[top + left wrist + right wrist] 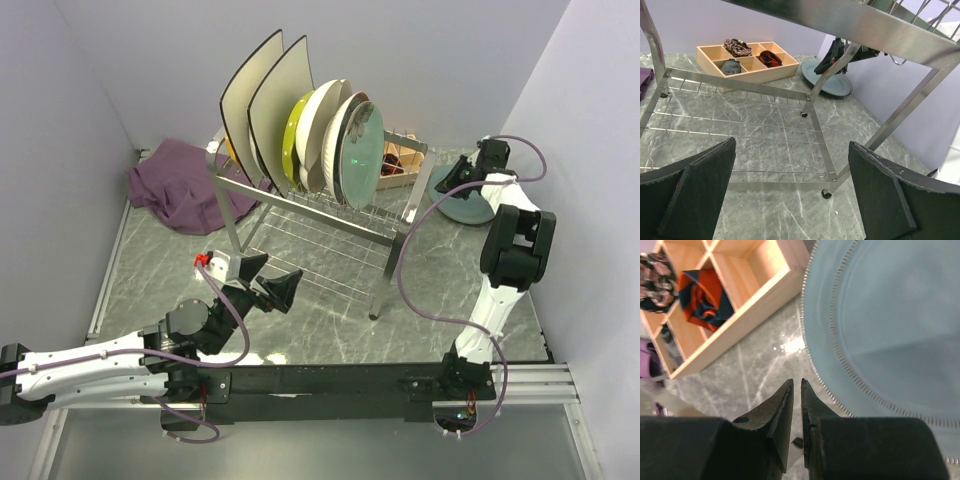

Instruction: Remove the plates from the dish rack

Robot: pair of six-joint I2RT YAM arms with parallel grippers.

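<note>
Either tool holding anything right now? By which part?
Nothing held: left tool is wide open and empty; right tool is nearly closed with nothing between its tips, just beside the teal plate.

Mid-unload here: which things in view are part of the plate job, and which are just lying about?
Job: dish rack; plates standing in it; teal plate flat on the table by the right tool.
Lying about: wooden compartment box with rolled cloths; purple cloth at the far left.
</note>
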